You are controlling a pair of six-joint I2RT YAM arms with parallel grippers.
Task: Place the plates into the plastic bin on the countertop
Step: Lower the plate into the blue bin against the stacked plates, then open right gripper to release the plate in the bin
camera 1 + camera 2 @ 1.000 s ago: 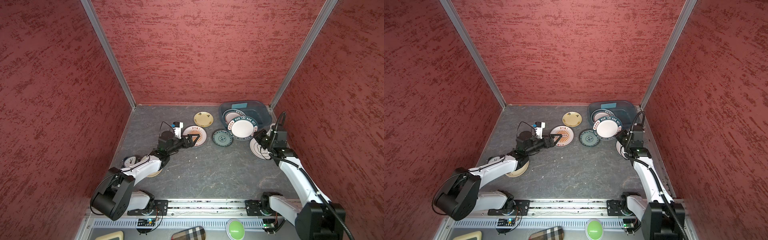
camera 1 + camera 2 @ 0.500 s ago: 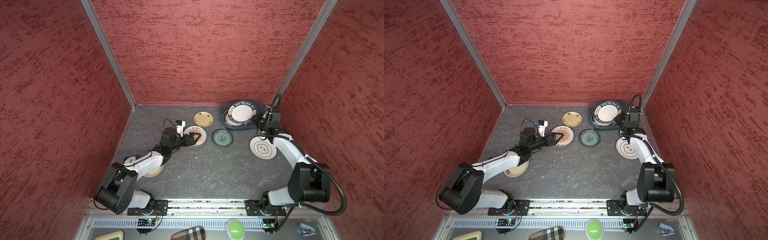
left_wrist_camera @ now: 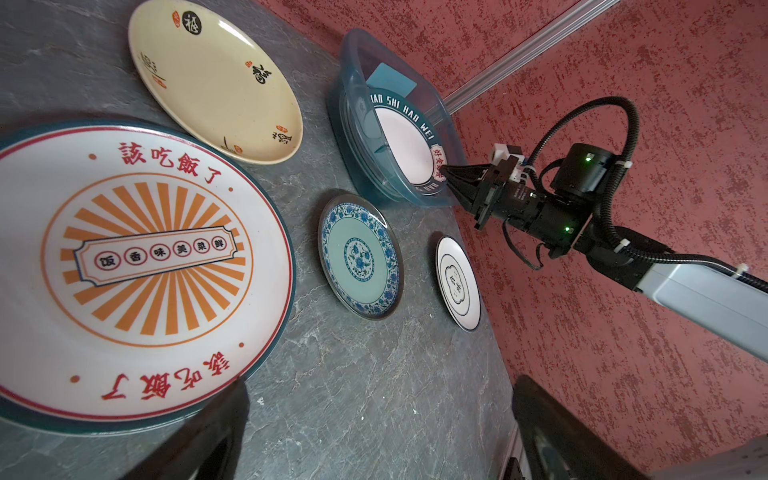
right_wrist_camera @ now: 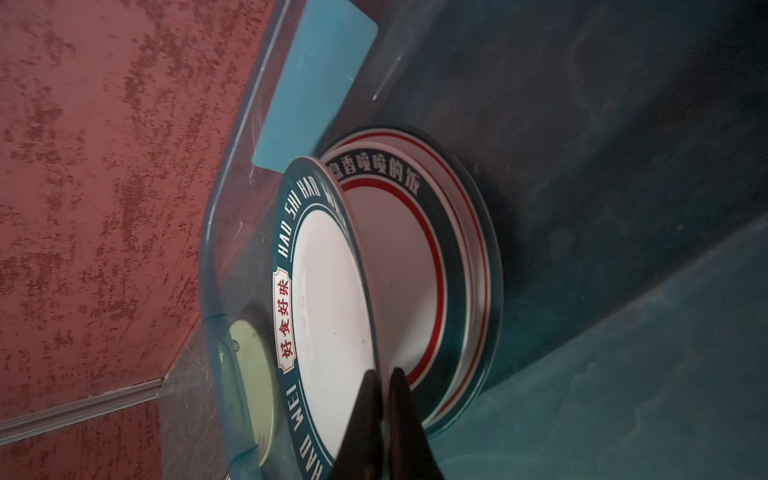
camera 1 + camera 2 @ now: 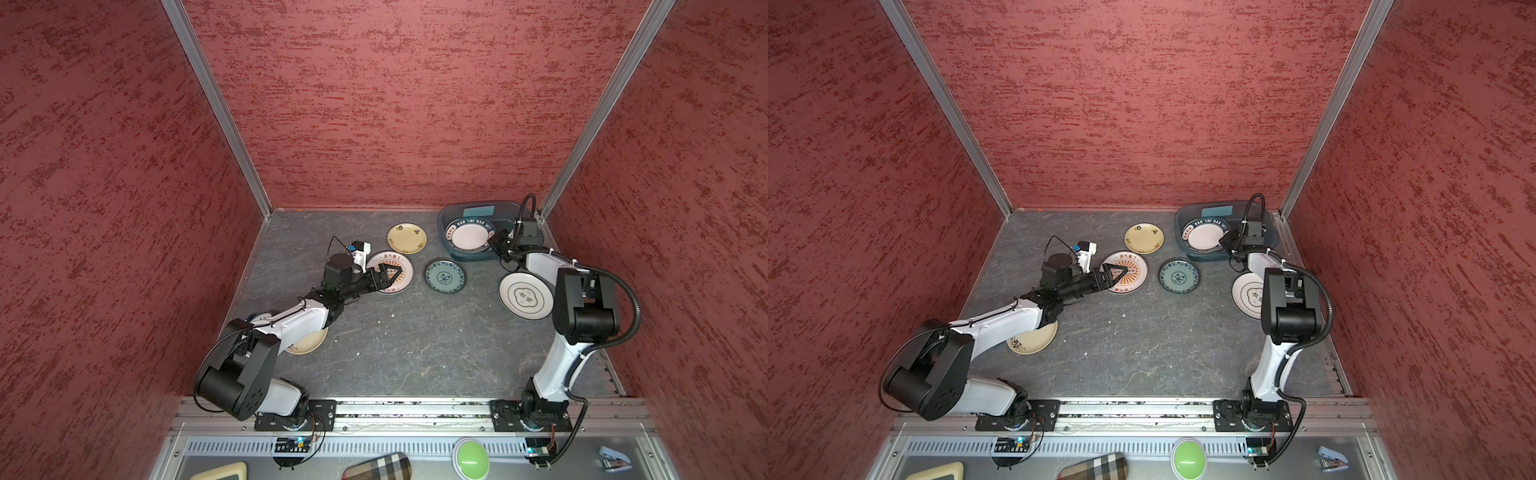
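Observation:
The plastic bin (image 5: 444, 232) (image 5: 1183, 245) stands at the countertop's back right corner. My right gripper (image 5: 496, 241) (image 4: 384, 374) is shut on the rim of a teal-rimmed white plate (image 5: 468, 237) (image 4: 328, 299). It holds that plate tilted inside the bin, over a red-and-teal-rimmed plate (image 4: 407, 270) lying on the bin's floor. My left gripper (image 5: 390, 274) (image 3: 380, 395) hangs open well above the near side of the orange sunburst plate (image 5: 395, 259) (image 3: 145, 266). One finger overlaps the plate's rim, and nothing is held between the fingers.
Loose on the countertop are a cream-yellow plate (image 5: 407, 238), a small teal patterned plate (image 5: 444, 276) and a quatrefoil plate (image 5: 523, 296) beside the right arm. Another cream plate (image 5: 307, 343) lies partly under the left arm. Red walls close in three sides.
My right gripper carried the teal-rimmed plate from in front of the bin up and back, then down into the bin. My left gripper edged slightly further over the sunburst plate, still open.

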